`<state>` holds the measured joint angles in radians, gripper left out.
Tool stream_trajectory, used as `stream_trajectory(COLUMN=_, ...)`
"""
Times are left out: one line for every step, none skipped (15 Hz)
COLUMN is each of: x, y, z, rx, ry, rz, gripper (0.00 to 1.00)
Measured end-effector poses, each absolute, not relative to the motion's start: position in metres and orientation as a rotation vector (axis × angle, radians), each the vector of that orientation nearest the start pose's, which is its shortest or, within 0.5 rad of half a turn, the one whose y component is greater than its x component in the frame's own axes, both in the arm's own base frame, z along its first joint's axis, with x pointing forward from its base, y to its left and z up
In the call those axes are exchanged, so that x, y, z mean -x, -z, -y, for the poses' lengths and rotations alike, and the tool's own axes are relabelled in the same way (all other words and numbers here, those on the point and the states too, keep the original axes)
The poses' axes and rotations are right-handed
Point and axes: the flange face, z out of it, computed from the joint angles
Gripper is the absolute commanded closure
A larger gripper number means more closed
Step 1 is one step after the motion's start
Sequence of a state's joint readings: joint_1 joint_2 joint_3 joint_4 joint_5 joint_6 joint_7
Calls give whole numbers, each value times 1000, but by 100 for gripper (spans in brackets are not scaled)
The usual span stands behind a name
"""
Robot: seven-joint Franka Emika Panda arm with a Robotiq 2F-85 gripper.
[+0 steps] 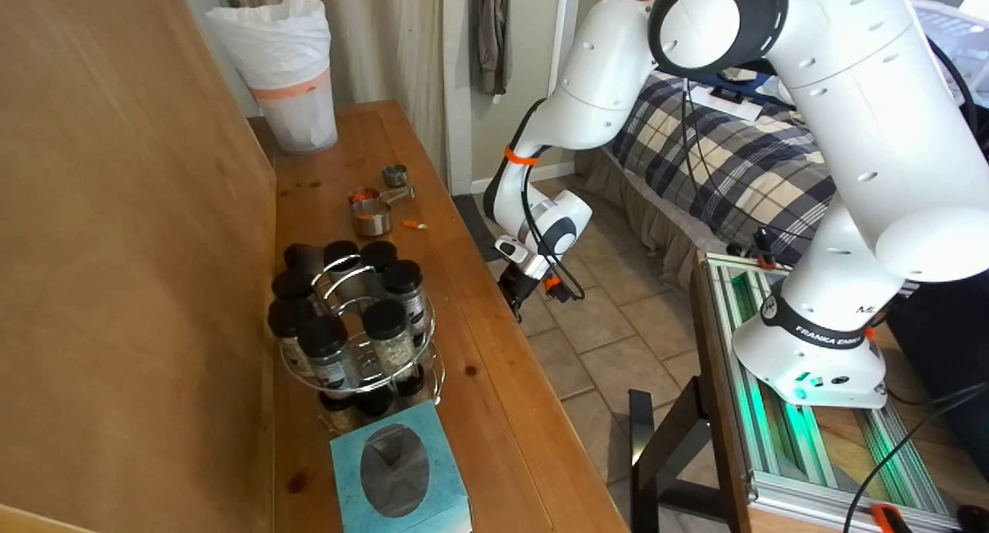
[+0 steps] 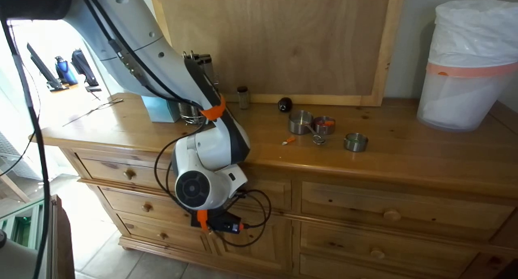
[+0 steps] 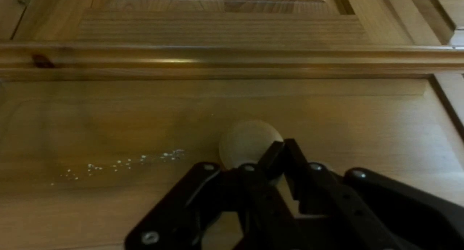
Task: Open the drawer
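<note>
Wooden drawer (image 3: 163, 126), one knob (image 3: 244, 143), two jaws together

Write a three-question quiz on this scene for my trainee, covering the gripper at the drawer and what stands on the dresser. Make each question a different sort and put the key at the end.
1. Pick one: in the wrist view, the gripper partly covers which round part of the drawer?
A) a metal ring
B) a wooden knob
C) a keyhole

2. True or false: on the dresser, the spice rack stands between the tissue box and the trash bin.

3. Count: how many metal cups show on the dresser?

Key: 1. B; 2. True; 3. Three
</note>
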<state>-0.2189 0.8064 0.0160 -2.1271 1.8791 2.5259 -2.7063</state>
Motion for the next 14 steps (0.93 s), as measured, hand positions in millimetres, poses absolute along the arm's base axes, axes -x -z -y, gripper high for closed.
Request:
stream_trajectory(x=-459, y=3, z=103, rx=2509, ry=893, rz=896, gripper=68)
stream_trajectory(x=-459, y=4, z=103, rx=2498, ry=898, rz=902, gripper=62)
stream_trajectory(x=-458, y=5, z=103, rx=2489, ry=902, rz=908, gripper=56)
stream_trajectory(x=-457, y=5, z=102, rx=2477, ry=904, rz=914, gripper=49)
stream_trajectory(x=-455, y=6, z=101, rx=2466, ry=905, rz=918, gripper=42)
stream_trajectory(x=-454, y=7, z=98, rx=2456, ry=906, rz=921, gripper=36)
stream_trajectory(x=-453, y=7, z=96, rx=2446, ry=906, rz=923, gripper=28)
stream_trajectory(x=-452, y=8, z=95, rx=2436, ry=908, rz=926, gripper=22)
stream_trajectory(x=-453, y=8, z=92, rx=2426, ry=913, rz=929, gripper=14)
stream_trajectory(x=-453, y=7, z=90, rx=2418, ry=920, rz=934, gripper=7)
stream_trajectory(x=-455, y=7, z=89, rx=2408, ry=934, rz=935, gripper=2)
stream_trajectory(x=-457, y=6, z=87, rx=2405, ry=954, rz=928, gripper=0)
stream_trajectory(x=-462, y=3, z=88, rx=2401, ry=977, rz=918, gripper=0)
stream_trajectory(x=-467, y=1, z=89, rx=2403, ry=997, rz=914, gripper=0)
